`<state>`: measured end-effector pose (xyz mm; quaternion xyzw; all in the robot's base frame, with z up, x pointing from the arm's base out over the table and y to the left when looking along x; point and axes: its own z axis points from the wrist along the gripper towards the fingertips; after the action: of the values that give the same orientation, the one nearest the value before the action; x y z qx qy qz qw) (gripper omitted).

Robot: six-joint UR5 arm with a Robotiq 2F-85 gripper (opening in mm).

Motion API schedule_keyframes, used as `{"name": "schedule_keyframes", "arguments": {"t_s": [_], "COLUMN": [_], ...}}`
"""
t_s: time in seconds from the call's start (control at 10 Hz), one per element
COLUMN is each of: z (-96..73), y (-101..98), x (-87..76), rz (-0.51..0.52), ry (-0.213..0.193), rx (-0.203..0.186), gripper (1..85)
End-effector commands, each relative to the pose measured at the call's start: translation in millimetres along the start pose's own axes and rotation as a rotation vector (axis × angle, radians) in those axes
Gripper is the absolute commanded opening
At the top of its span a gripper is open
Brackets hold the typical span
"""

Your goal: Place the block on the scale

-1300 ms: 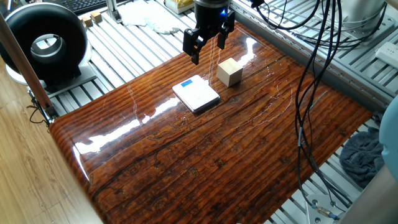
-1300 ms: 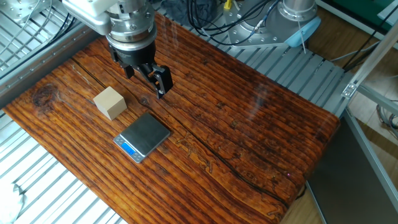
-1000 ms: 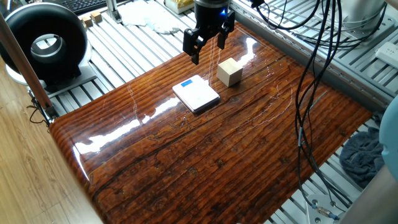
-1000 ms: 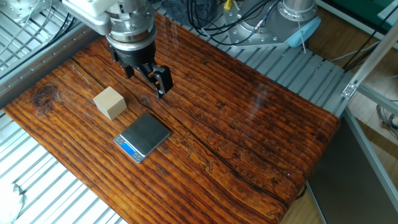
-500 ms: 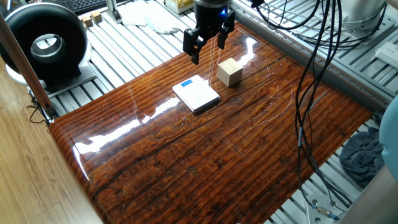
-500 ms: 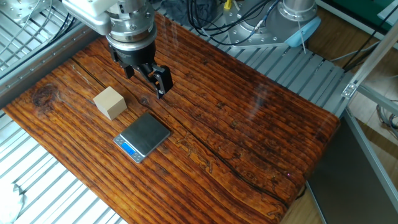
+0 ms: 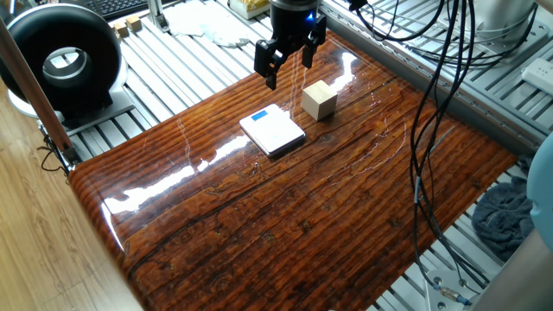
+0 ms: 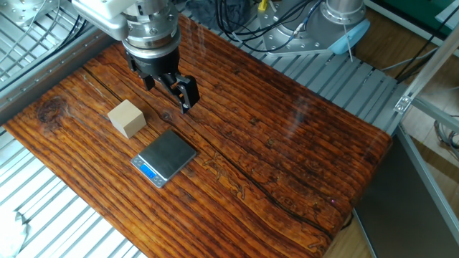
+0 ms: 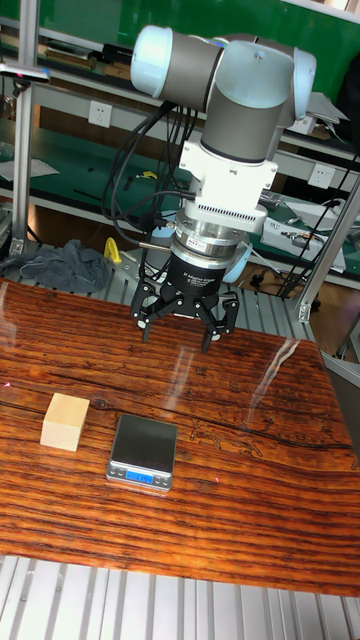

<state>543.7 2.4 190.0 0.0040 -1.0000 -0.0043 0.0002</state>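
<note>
The arm point(image 9: 245, 90) has grey round joints with pale blue caps, a white collar, loose black cables point(image 9: 135, 160), and a black two-fingered pincer point(image 9: 183, 328).

The pale wooden block point(image 7: 319, 100) sits upright on the table; the flat scale point(image 7: 272, 130) lies just beside it, apart.

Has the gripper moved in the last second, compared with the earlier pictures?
No. The gripper keeps the same offset from the block and the scale in both fixed views.
</note>
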Motion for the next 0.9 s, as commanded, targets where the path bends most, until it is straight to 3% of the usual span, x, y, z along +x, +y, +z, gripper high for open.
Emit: {"name": "schedule_keyframes", "arguments": {"t_s": [0.0, 0.5, 0.8], "z": [-0.2, 4.4, -2.7], "y": [-4.9, 7.6, 5.7], "x": [-8.4, -11.1, -5.3], "rz": [-0.079, -0.069, -0.067], "ry": [-0.032, -0.030, -0.016], "rx": [0.031, 0.041, 0.047], "gripper": [1.3, 1.3, 1.3]}}
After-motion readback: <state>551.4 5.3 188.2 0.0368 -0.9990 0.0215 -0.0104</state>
